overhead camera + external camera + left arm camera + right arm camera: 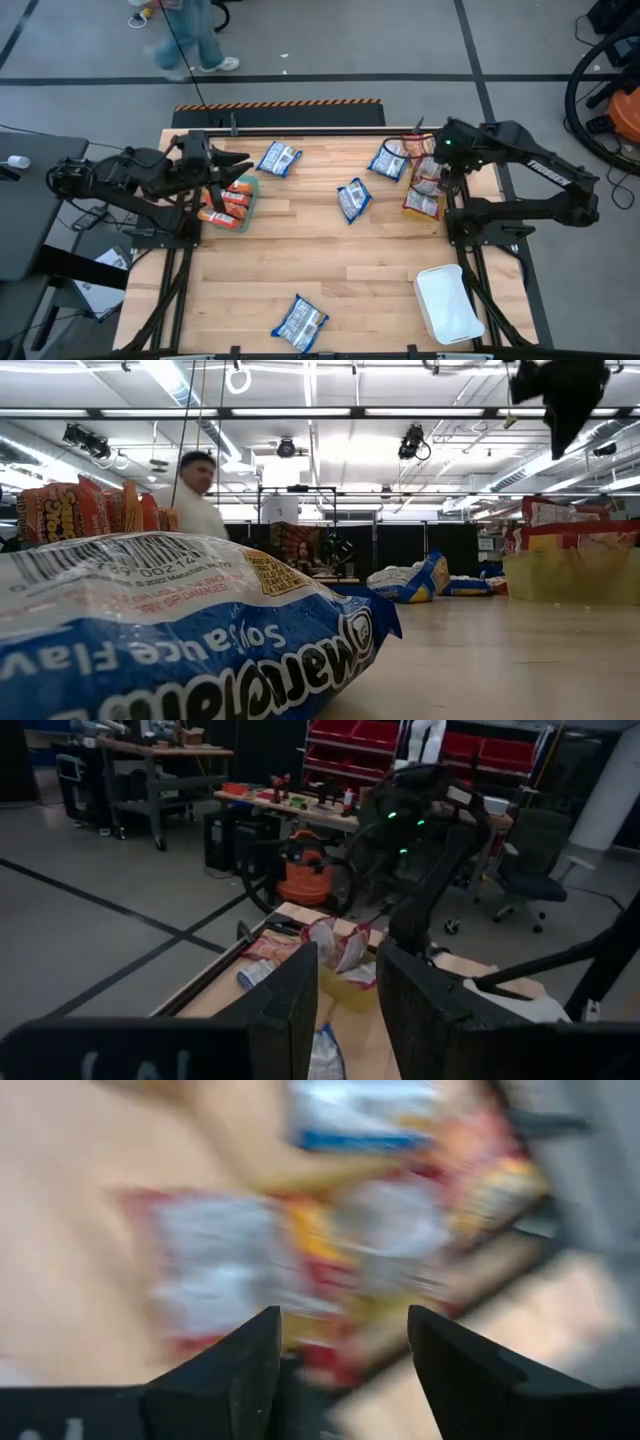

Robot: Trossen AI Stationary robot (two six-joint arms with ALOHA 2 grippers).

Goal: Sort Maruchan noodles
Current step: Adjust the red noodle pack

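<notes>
Two grippers, right gripper (pixel 432 172) fingers apart over yellow bin (pixel 421 208), left gripper (pixel 222 178) fingers slightly apart, empty.

A wooden table (pixel 340 270) fills the middle of the high view, a dark mat beyond its far edge trimmed with an orange-and-black hazard stripe (pixel 278 103). A white bin (pixel 448 303) lies at the table's lower right. A yellow bin (pixel 423 205) sits at the upper right of the tabletop, and a teal bin (pixel 249 190) at the upper left. The grey floor around the table carries dark tape lines (pixel 330 76). At the top left a person (pixel 190 35) in light trousers and white shoes walks past. A bright orange object (pixel 624 112) sits at the right edge. In the left wrist view an orange shop vacuum (pixel 305 880) stands under a cluttered workbench (pixel 290 805), with red shelving (pixel 420 745) behind and an office chair (pixel 530 870) to the right.
</notes>
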